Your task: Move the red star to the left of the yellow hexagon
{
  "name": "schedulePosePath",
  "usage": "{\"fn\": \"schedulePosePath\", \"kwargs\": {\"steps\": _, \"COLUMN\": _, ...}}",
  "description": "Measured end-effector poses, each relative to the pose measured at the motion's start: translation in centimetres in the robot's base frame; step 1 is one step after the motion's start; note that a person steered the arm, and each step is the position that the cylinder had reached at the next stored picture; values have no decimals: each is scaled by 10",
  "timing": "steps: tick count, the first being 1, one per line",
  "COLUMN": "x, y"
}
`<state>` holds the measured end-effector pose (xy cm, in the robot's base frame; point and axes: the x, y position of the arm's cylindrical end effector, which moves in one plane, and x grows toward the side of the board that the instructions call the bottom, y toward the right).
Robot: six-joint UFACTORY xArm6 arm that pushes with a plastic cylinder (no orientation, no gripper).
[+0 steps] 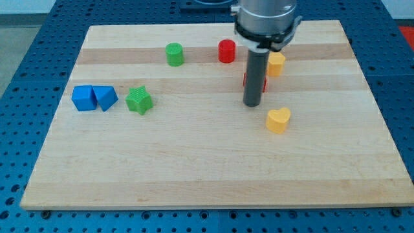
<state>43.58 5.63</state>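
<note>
My tip (251,103): bare rod, no gripper to report. Red star (246,80) mostly hidden behind it, just left of yellow hexagon (276,63); placement nearly done.

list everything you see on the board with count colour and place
green cylinder: 1, green, upper board, left of centre
red cylinder: 1, red, upper board, near centre
yellow hexagon: 1, yellow, right of the rod, partly hidden by it
red star: 1, red, mostly hidden behind the rod, shape not clear
yellow heart: 1, yellow, lower right of the rod
green star: 1, green, left half
blue cube: 1, blue, far left
blue triangular block: 1, blue, touching the cube's right side
wooden board: 1, light wood, on a blue perforated table
my tip: 1, dark rod end, in front of the red star, upper left of the heart
</note>
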Motion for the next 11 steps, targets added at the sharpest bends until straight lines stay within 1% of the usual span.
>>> {"fn": "schedulePosePath", "kwargs": {"steps": 1, "x": 2, "y": -30}}
{"fn": "schedulePosePath", "kwargs": {"steps": 2, "x": -9, "y": -52}}
{"fn": "schedulePosePath", "kwargs": {"steps": 3, "x": -24, "y": -51}}
{"fn": "schedulePosePath", "kwargs": {"steps": 5, "x": -20, "y": -44}}
{"fn": "schedulePosePath", "kwargs": {"steps": 6, "x": -5, "y": -31}}
{"fn": "schedulePosePath", "kwargs": {"steps": 7, "x": -5, "y": -6}}
{"fn": "schedulePosePath", "kwargs": {"steps": 8, "x": -15, "y": 14}}
{"fn": "schedulePosePath", "kwargs": {"steps": 9, "x": -42, "y": 22}}
{"fn": "schedulePosePath", "kwargs": {"steps": 10, "x": -48, "y": 23}}
{"fn": "schedulePosePath", "kwargs": {"steps": 11, "x": -25, "y": 25}}
